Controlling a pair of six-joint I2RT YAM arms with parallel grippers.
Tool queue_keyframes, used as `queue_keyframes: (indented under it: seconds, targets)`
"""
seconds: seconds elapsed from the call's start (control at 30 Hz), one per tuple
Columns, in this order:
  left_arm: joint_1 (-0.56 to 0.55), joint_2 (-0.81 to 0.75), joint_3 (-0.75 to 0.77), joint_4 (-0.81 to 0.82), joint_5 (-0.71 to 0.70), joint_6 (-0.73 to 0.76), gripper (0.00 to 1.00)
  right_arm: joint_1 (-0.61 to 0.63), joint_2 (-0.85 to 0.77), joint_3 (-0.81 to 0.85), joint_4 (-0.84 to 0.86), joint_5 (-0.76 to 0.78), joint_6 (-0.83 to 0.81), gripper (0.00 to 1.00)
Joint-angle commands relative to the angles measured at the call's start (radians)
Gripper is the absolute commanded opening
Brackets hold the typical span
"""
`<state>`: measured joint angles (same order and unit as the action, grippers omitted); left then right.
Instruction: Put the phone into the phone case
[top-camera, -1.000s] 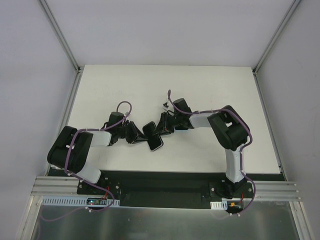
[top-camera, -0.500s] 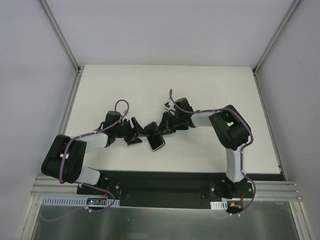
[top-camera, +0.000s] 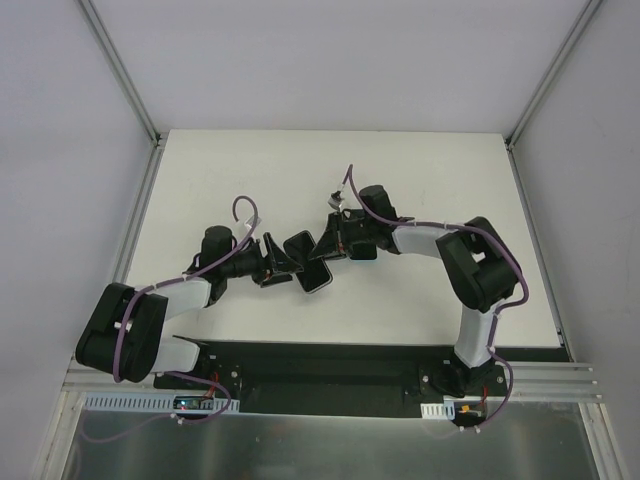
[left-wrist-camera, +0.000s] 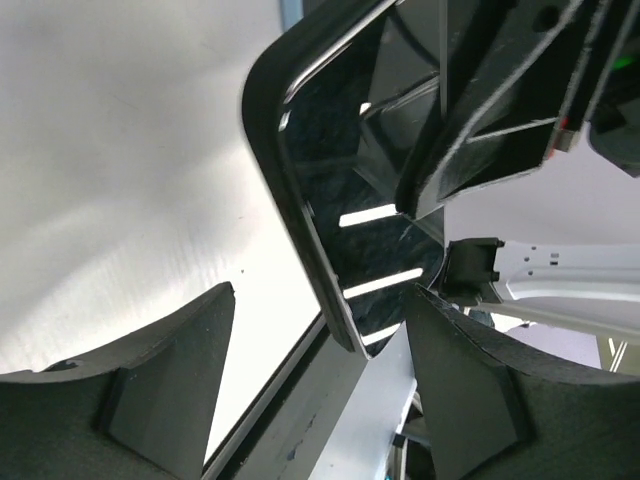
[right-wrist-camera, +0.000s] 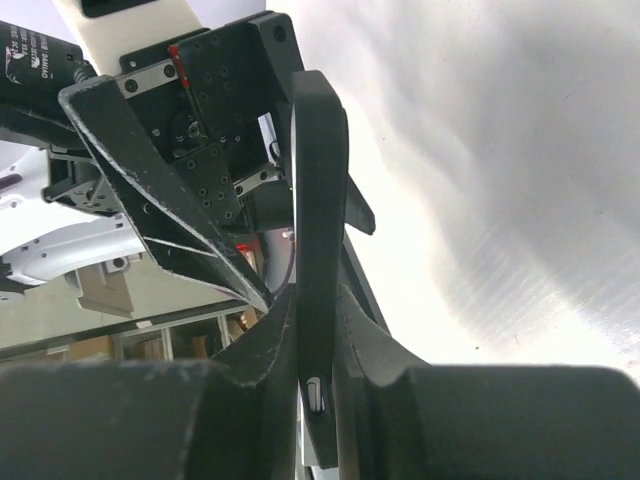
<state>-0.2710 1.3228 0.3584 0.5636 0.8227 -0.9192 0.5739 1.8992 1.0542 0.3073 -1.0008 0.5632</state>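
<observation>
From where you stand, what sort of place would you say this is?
Probably a lab robot cell: white table, plain walls on metal posts, left arm and right arm bolted at its edge.

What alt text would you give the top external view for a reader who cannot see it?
Left arm and right arm reach inward over a white table and meet at its centre, left pincer and right pincer flanking a dark phone case. Pale walls enclose the table.
</observation>
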Motion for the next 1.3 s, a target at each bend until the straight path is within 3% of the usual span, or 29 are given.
queue_keyframes:
  seconds: [0.0, 0.1, 0.37, 0.53, 0.77, 0.87, 0.93, 1.0, 1.27]
  targets:
    - [-0.002, 0.009, -0.018, 0.203, 0.079, -0.044, 0.66, 0.006, -0.046, -0.039, 0.223, -0.099, 0.148, 0.02]
    - [-0.008, 0.026, -0.032, 0.321, 0.095, -0.089, 0.61, 0.014, -0.035, -0.049, 0.289, -0.105, 0.194, 0.04]
    - [-0.022, 0.141, -0.055, 0.531, 0.139, -0.219, 0.24, 0.021, 0.009, -0.091, 0.507, -0.114, 0.342, 0.12]
    - [-0.02, 0.243, -0.07, 0.755, 0.168, -0.337, 0.08, 0.02, 0.014, -0.125, 0.549, -0.122, 0.345, 0.28]
    - [-0.011, 0.296, -0.068, 0.809, 0.158, -0.368, 0.02, 0.015, -0.017, -0.19, 0.596, -0.15, 0.334, 0.5]
    - [-0.007, 0.294, -0.056, 0.808, 0.159, -0.369, 0.02, 0.015, -0.015, -0.235, 0.693, -0.168, 0.397, 0.5]
    - [-0.007, 0.293, -0.045, 0.805, 0.162, -0.368, 0.02, 0.017, 0.007, -0.269, 0.878, -0.18, 0.487, 0.5]
    - [-0.007, 0.294, -0.038, 0.805, 0.162, -0.369, 0.02, 0.017, 0.075, -0.28, 1.221, -0.182, 0.732, 0.5]
    - [0.009, 0.299, -0.038, 0.814, 0.158, -0.379, 0.03, 0.029, 0.089, -0.318, 1.225, -0.173, 0.685, 0.48]
